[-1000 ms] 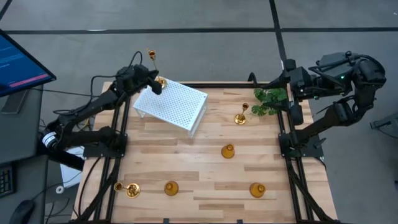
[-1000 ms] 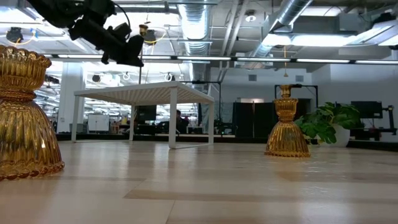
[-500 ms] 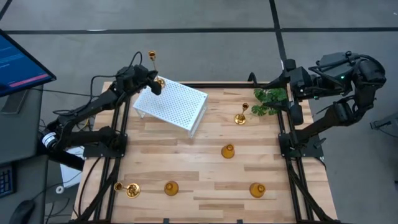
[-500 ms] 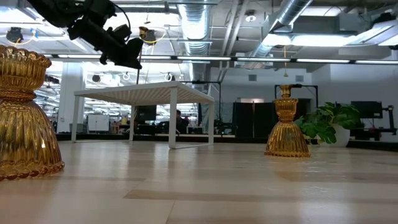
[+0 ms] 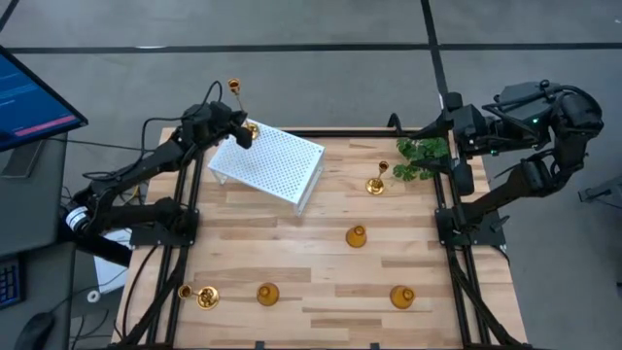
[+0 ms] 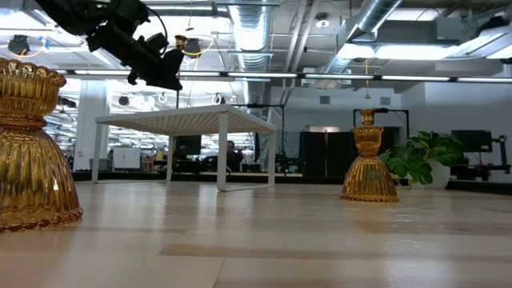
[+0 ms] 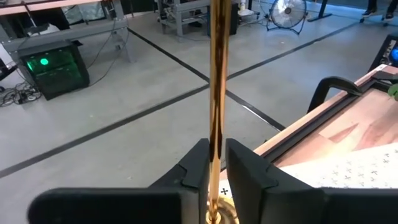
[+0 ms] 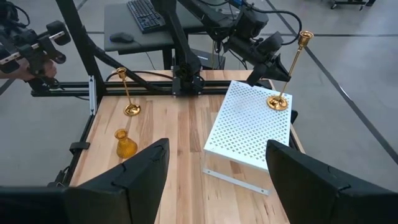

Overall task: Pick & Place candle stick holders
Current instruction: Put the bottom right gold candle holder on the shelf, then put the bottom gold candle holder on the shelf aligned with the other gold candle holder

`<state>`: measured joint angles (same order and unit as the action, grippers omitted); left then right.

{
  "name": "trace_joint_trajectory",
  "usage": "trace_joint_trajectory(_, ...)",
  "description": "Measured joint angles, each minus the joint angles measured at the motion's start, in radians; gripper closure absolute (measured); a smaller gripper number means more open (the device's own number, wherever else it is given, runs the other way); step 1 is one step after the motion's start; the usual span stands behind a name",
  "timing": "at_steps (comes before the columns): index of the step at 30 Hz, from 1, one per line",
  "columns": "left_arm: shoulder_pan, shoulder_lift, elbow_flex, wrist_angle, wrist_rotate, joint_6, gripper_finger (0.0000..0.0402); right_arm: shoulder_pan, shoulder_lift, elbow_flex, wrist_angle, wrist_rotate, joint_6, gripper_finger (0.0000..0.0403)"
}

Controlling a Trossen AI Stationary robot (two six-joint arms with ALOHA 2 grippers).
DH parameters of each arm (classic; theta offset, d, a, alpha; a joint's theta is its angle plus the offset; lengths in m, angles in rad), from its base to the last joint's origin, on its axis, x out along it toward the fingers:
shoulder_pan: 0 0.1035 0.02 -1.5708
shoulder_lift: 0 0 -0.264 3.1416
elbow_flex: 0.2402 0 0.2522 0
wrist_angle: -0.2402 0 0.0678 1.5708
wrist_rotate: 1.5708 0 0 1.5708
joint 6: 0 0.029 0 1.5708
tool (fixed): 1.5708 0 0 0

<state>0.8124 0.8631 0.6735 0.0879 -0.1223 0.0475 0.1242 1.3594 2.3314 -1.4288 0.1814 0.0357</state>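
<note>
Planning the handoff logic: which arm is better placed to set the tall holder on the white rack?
Left. Its tool is shut on the tall holder, whose base sits at the white rack corner. The right tool waits open by the plant.

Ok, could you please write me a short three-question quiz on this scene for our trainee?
1. True or false: the left tool is shut on the stem of a tall candle stick holder.
2. How many candle stick holders does the high view show?
3. The held holder's base is over: A) the white perforated rack, B) a plant, C) bare wood.
Key: 1 true; 2 six; 3 A.
</note>
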Motion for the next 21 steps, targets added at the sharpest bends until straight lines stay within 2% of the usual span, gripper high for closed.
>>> trace_joint_trajectory(13,0.0,-0.037,0.0,-0.031,0.008,0.05,0.0223,0.0,0.0,0.0,0.0,-0.017,0.0,0.0145)
trace_joint_trajectory(21,-0.005,-0.197,0.0,-0.197,-0.003,0.044,0.0204,0.0,0.0,0.0,0.0,-0.024,-0.009,0.0145)
